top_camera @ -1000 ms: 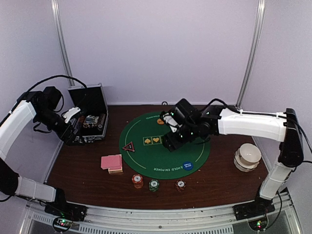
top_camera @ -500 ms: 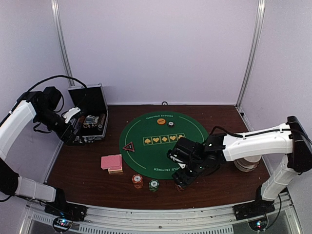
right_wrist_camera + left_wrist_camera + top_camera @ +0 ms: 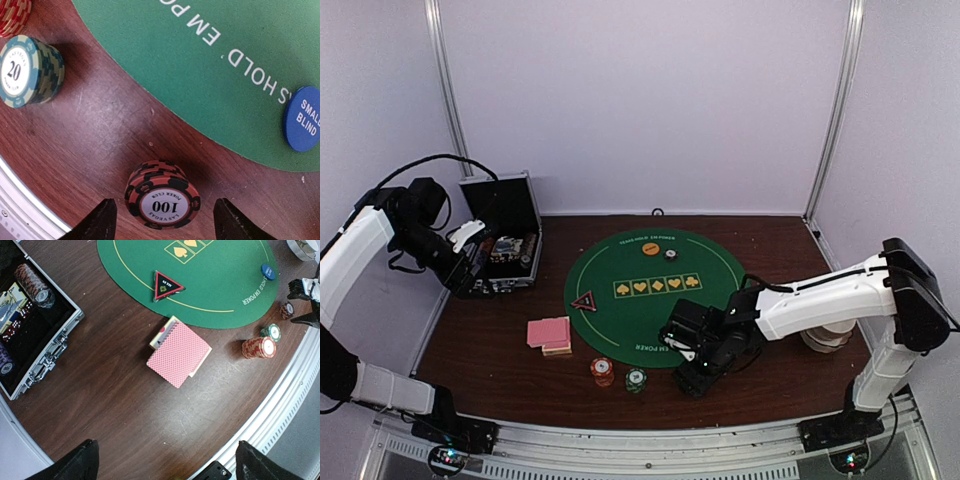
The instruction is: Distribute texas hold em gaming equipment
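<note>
A short stack of red-and-black "100" poker chips (image 3: pixel 162 200) stands on the wood just off the green mat (image 3: pixel 200 65). My right gripper (image 3: pixel 165 222) is open, with one finger on each side of that stack and not touching it; in the top view this gripper (image 3: pixel 692 378) hides the stack. A green "20" stack (image 3: pixel 30 70) and a red stack (image 3: pixel 602 370) stand to its left. The blue disc (image 3: pixel 302 119) lies on the mat edge. The pink-backed cards (image 3: pixel 550 333), triangle (image 3: pixel 584 301) and orange disc (image 3: pixel 649 249) lie further off. My left gripper (image 3: pixel 470 262) is open and empty.
The open silver-edged black case (image 3: pixel 505 240) stands at the far left with chips inside, right by my left gripper. A white round container (image 3: pixel 828 338) stands at the right, behind my right arm. The metal front rail (image 3: pixel 650 440) runs just beyond the chip stacks.
My right arm has swung from the middle of the mat to the near edge and come down over the "100" chip stack. The left arm has not moved.
</note>
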Robot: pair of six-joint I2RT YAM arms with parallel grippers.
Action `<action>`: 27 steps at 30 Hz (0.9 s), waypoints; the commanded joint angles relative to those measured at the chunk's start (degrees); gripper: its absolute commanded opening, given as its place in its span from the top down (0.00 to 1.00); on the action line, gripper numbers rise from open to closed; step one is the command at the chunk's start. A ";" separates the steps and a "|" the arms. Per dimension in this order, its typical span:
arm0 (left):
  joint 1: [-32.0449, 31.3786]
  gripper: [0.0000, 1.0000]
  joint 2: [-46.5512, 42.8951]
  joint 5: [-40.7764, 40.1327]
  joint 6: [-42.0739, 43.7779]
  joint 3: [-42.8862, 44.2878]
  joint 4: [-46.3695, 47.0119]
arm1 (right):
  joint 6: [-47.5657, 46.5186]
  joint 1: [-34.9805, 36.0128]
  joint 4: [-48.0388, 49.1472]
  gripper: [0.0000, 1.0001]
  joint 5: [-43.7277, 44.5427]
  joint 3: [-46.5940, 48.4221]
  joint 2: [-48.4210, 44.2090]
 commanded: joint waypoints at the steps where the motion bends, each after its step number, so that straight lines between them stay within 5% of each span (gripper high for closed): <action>1: -0.25 0.02 -0.87 0.57 -0.02 0.18 0.03 | -0.30 0.34 1.61 0.31 0.23 -0.24 1.01; 27: -0.24 0.02 -0.99 0.45 -0.13 0.48 -0.19 | -1.16 0.34 -0.26 0.55 1.50 1.49 0.52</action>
